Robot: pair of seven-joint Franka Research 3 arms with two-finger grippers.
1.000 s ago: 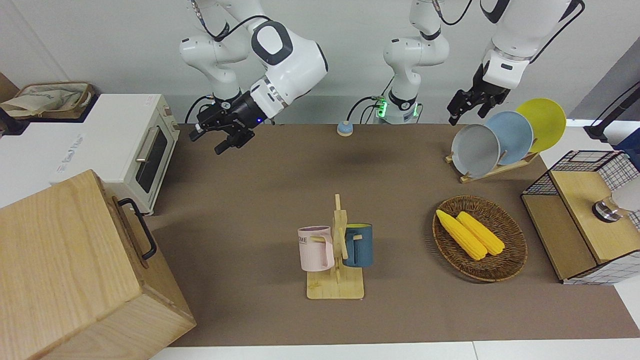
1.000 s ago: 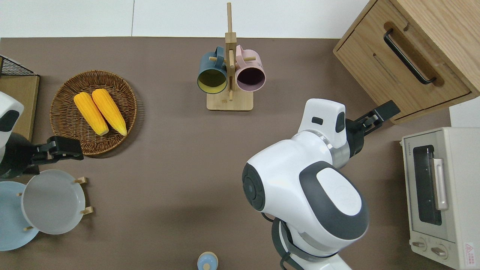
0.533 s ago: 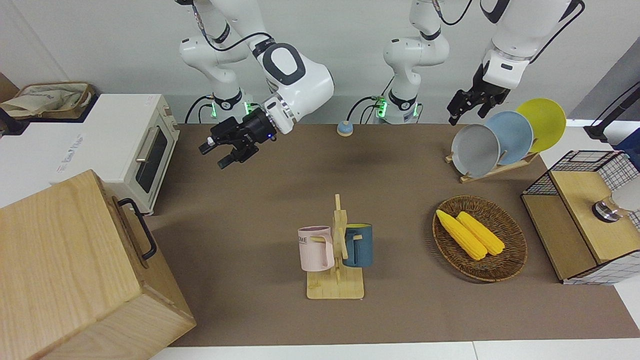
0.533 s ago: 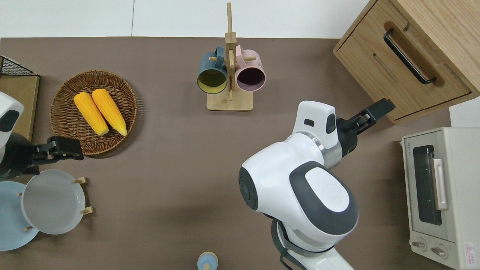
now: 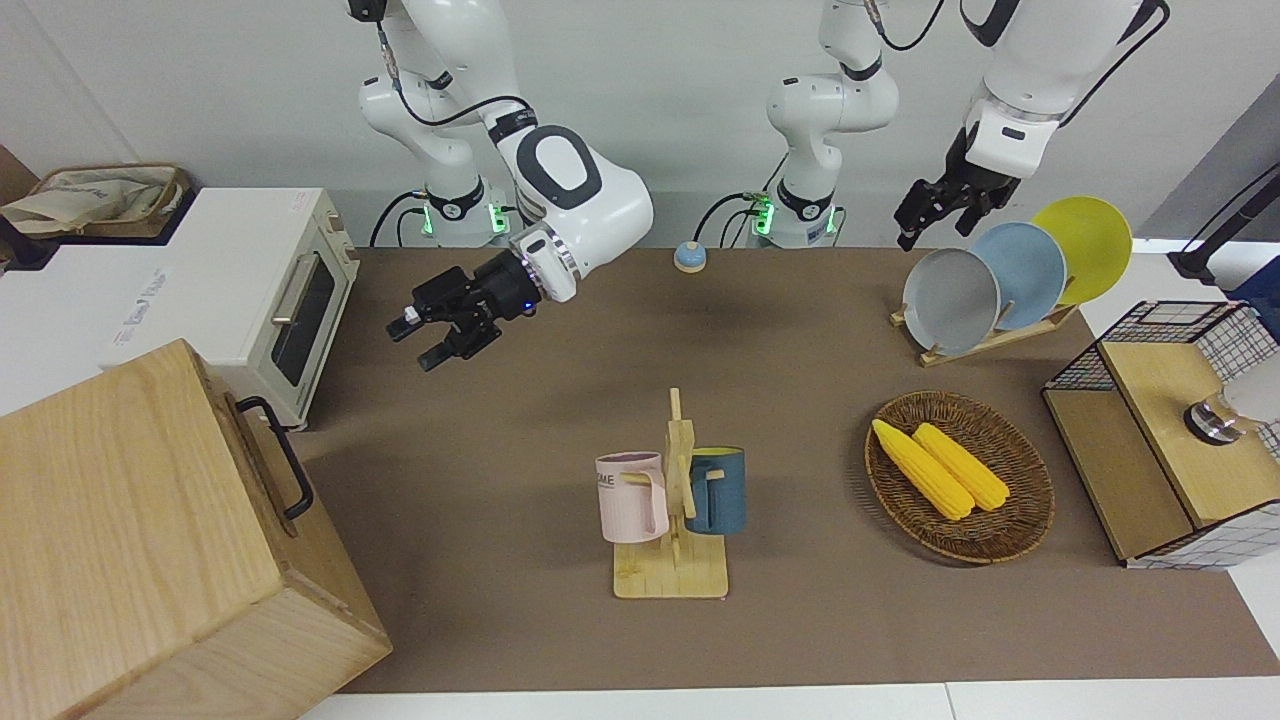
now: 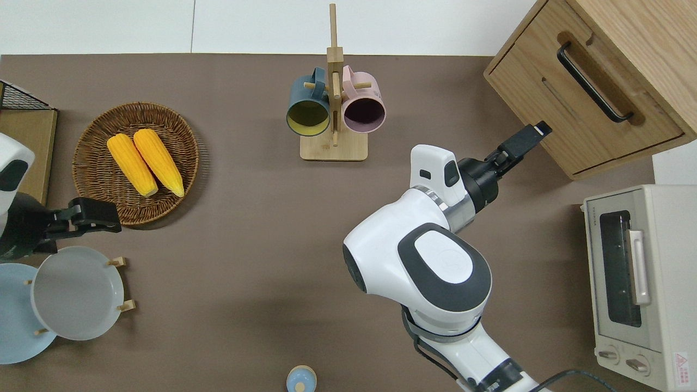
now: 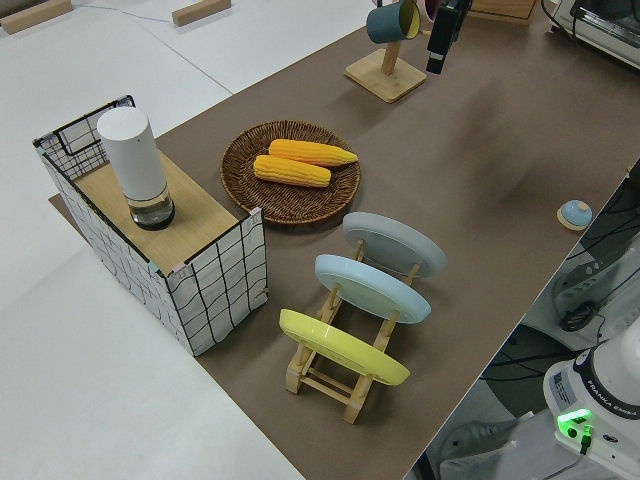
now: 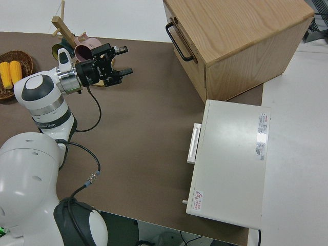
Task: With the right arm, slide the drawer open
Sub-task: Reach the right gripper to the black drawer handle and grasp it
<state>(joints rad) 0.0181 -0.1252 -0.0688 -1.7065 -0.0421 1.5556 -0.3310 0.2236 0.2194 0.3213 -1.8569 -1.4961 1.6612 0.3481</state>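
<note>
Brown table (image 5: 520, 420); right claw (image 8: 121, 60) spread, empty; drawer (image 6: 585, 95) shut, cabinet cropped.

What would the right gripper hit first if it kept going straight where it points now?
Probably the drawer's black bar handle, on the front of the pale oak box cabinet; the open right gripper points there, though its height is unclear.

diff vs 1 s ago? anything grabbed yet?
Nothing grabbed. The right gripper has swung away from the toaster oven, farther from the robots, toward the drawer. It now hangs open over bare table beside the drawer front, clear of the black handle. The drawer is shut as before; the mug rack, corn basket and plates have not moved. The left arm is parked.
</note>
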